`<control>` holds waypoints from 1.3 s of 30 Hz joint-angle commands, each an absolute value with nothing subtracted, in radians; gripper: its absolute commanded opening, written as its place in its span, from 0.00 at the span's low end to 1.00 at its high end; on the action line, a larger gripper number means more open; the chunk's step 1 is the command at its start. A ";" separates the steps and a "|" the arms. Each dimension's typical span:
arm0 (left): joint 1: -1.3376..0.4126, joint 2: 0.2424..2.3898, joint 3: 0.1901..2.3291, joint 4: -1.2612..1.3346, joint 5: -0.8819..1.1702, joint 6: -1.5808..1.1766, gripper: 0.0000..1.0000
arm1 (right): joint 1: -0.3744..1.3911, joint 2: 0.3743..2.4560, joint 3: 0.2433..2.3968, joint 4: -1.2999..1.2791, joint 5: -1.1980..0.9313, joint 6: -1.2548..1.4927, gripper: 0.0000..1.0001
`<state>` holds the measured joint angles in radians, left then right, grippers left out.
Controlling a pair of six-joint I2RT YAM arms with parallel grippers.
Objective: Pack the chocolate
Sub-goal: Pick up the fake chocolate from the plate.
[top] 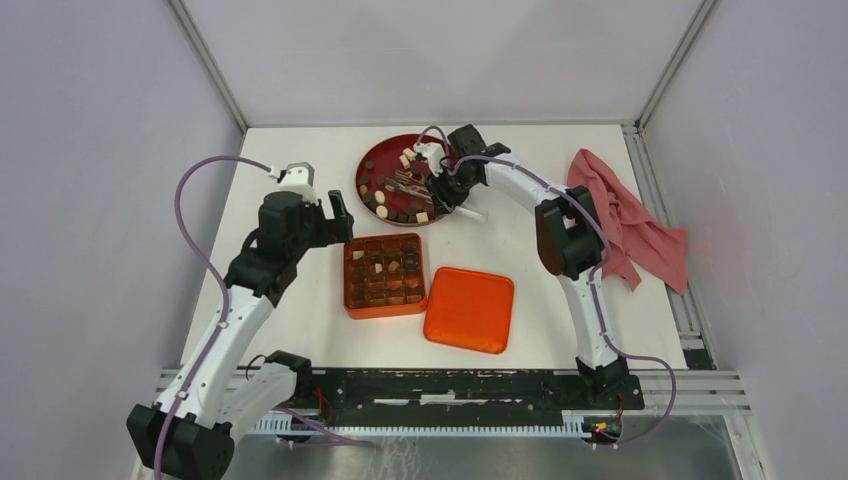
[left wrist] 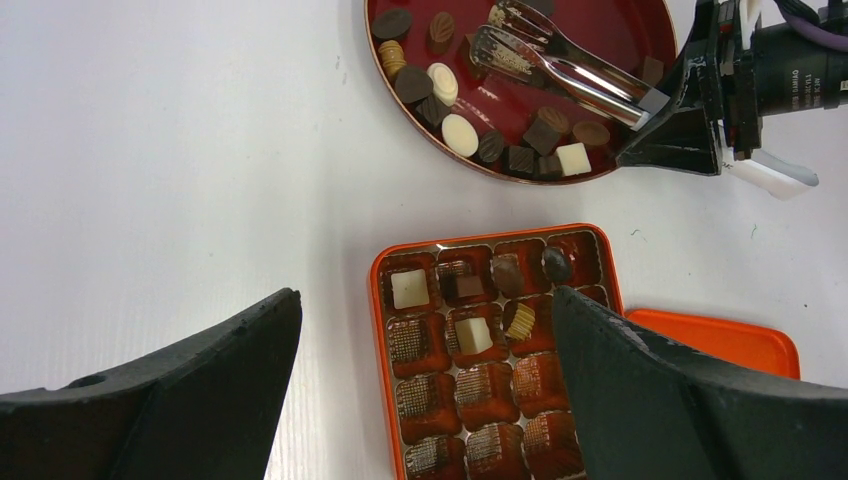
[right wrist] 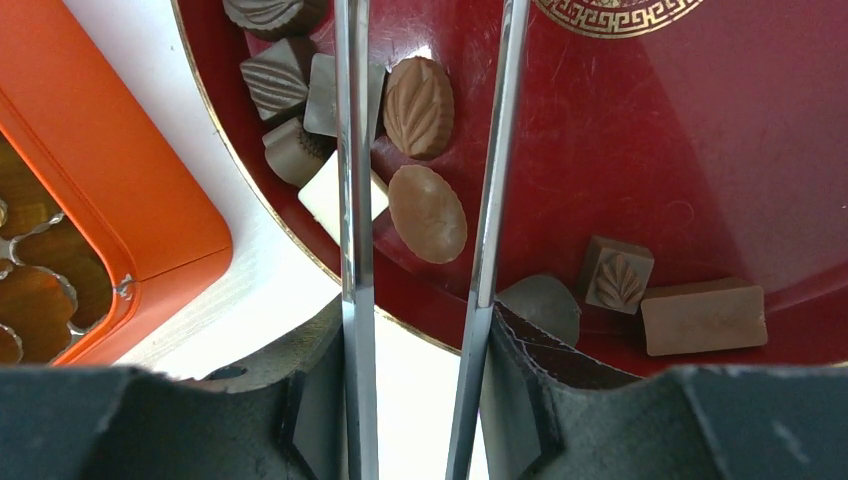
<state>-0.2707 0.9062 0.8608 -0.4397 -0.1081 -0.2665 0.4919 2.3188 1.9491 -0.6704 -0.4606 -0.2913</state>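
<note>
1. The left pincer [left wrist: 425, 298] hung wide open and empty above the left edge of the box, probably parked there to watch the filling and stay out of the way.
2. The orange box [top: 386, 313] sat mid-tabletop [top: 300, 300]. Its grid of shiny, fluted foil cups faced up, and only a few cups in the far rows held a piece [left wrist: 410, 288]; most were bare.
3. Most of the chocolate [left wrist: 460, 134] lay loose on the glossy red plate [right wrist: 700, 150], just beyond the box. There were ribbed dark rounds, embossed leaf ovals, small blocks and smooth cream pieces, crowded along the plate's near and left rim.
4. The right pincer [right wrist: 412, 385] clamped the handle end of slim polished metal tongs [left wrist: 570, 75]. Their arms were spread over the plate beyond a leaf-shaped oval piece, seemingly lined up for a pick.
5. The box's smooth orange lid [top: 469, 309] lay near right of the box, leaving the cups reachable.
6. A crumpled pink cloth [top: 625, 215] lay at the far right.
</note>
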 commanded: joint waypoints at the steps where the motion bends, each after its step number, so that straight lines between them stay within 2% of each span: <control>1: -0.273 0.902 0.861 -0.423 -0.128 -0.221 1.00 | 0.505 2.337 2.001 -0.661 -0.459 -0.276 0.47; 15: -0.273 0.903 0.859 -0.423 -0.125 -0.223 1.00 | 0.520 2.352 2.027 -0.688 -0.356 -0.287 0.46; 24: -0.273 0.901 0.859 -0.422 -0.123 -0.223 1.00 | 0.530 2.355 2.038 -0.711 -0.326 -0.307 0.39; 28: -0.272 0.900 0.859 -0.422 -0.124 -0.223 1.00 | 0.530 2.348 2.035 -0.711 -0.322 -0.313 0.28; 31: -0.273 0.899 0.859 -0.420 -0.124 -0.223 1.00 | 0.528 2.327 2.029 -0.708 -0.323 -0.319 0.11; 34: -0.273 0.898 0.859 -0.422 -0.128 -0.223 1.00 | 0.523 2.291 2.023 -0.701 -0.339 -0.327 0.00; 39: -0.273 0.885 0.856 -0.418 -0.139 -0.225 1.00 | 0.504 2.232 1.988 -0.680 -0.392 -0.333 0.00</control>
<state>-0.2707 0.9058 0.8604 -0.4393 -0.1150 -0.2665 0.5201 2.3505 1.9926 -0.6979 -0.3428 -0.3187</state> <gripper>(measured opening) 0.994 0.369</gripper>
